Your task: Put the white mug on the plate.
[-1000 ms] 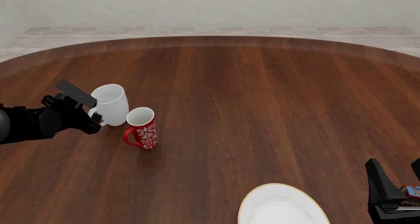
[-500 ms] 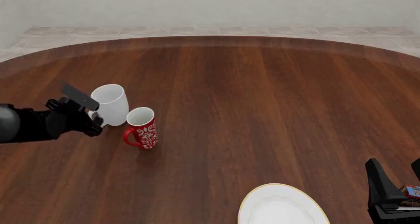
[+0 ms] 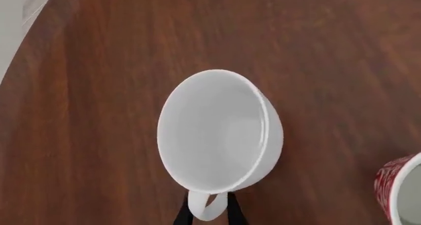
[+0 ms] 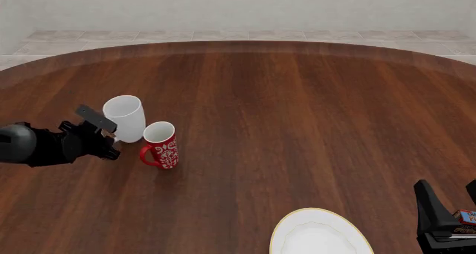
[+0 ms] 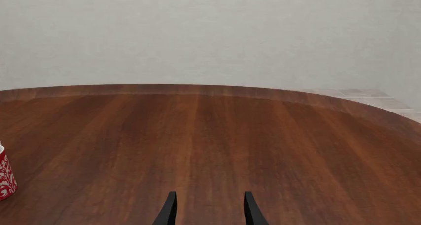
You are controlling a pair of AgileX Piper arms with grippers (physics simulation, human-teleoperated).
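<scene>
standing glossy white mug (image 4: 125, 118), tapered, on grained wooden table (image 4: 297, 126).

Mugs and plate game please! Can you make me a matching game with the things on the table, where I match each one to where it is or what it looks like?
Things:
1. white mug
2. red mug
3. plate
4. right gripper

Descriptions:
A. at the near edge of the front view, with a thin gold rim
B. parked at the near right, fingers apart with nothing between them
C. white flower pattern on its side
D. its loop handle sits between the left gripper's fingertips

Right pairs: 1-D, 2-C, 3-A, 4-B
</scene>
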